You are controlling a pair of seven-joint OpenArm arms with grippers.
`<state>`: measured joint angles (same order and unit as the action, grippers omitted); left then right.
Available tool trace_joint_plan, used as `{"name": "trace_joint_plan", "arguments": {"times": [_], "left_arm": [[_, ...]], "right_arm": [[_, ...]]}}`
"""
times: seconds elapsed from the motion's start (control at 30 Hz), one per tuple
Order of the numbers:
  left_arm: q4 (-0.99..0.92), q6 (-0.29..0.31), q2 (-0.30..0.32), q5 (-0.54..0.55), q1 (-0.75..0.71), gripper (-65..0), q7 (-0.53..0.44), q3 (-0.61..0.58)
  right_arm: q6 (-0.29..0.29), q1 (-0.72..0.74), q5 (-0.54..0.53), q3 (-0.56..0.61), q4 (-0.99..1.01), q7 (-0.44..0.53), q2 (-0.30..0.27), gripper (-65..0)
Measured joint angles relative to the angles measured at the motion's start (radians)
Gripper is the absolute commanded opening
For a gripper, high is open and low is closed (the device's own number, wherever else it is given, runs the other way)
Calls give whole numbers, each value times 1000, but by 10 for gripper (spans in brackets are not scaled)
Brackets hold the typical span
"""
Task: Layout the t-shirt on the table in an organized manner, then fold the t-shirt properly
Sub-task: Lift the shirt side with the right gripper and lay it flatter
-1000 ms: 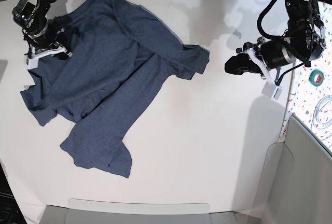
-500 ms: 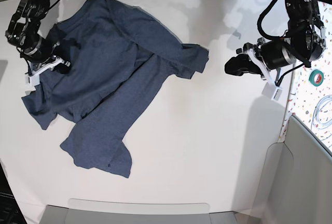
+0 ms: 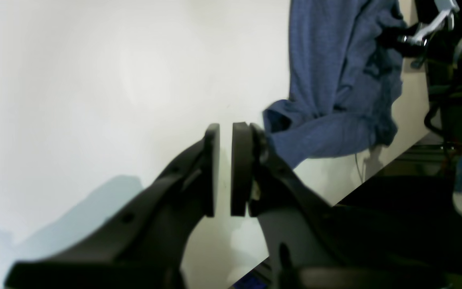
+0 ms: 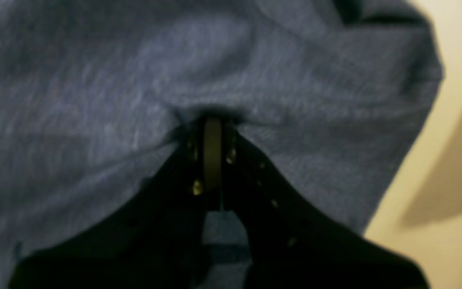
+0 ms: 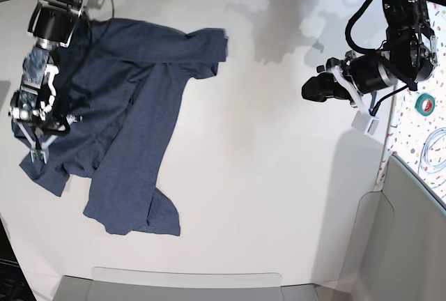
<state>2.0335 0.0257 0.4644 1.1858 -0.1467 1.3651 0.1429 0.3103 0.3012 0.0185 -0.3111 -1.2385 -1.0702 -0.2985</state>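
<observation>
- Right gripper (image 4: 213,132) is clamped on a pinch of the shirt (image 5: 118,113), near its left edge in base view; cloth bunches right at the jaw tips.
- Left gripper (image 3: 225,168) is holding nothing, jaws nearly together with a thin gap, parked over bare table (image 5: 279,175), well apart from the shirt.
- Shirt sits crumpled on the table's left side in base view, layers overlapping, one end hanging close to the table edge by the right arm.
- Risk: a one-handed pull just drags the heap and adds folds instead of spreading it.
- Risk: pulling further outward takes cloth over the edge; the weight could slide the rest off.
- Risk: the pinch looks shallow and may have several layers, so it could slip or lift the wrong ply.
- Can't see the lettering, so which face is up is unknown.
</observation>
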Motion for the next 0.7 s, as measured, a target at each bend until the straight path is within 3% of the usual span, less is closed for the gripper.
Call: {"name": "trace_joint_plan", "arguments": {"times": [0.17, 0.3, 0.43, 0.63, 0.7], "left_arm": [[0, 0, 0, -2, 0, -610, -1, 0], [0, 0, -1, -1, 3, -608, 0, 0], [0, 0, -1, -1, 7, -607, 0, 0], [0, 0, -1, -1, 6, -605, -3, 2], [0, 0, -2, 0, 16, -601, 3, 1]], "right_arm": [[-10, 136, 109, 11, 215, 157, 2, -650], [-10, 140, 107, 7, 198, 138, 5, -650], [0, 67, 96, -42, -5, 16, 39, -619], [-3, -83, 116, -223, -509, -157, 118, -396], [0, -157, 114, -243, -662, -167, 148, -363]]}}
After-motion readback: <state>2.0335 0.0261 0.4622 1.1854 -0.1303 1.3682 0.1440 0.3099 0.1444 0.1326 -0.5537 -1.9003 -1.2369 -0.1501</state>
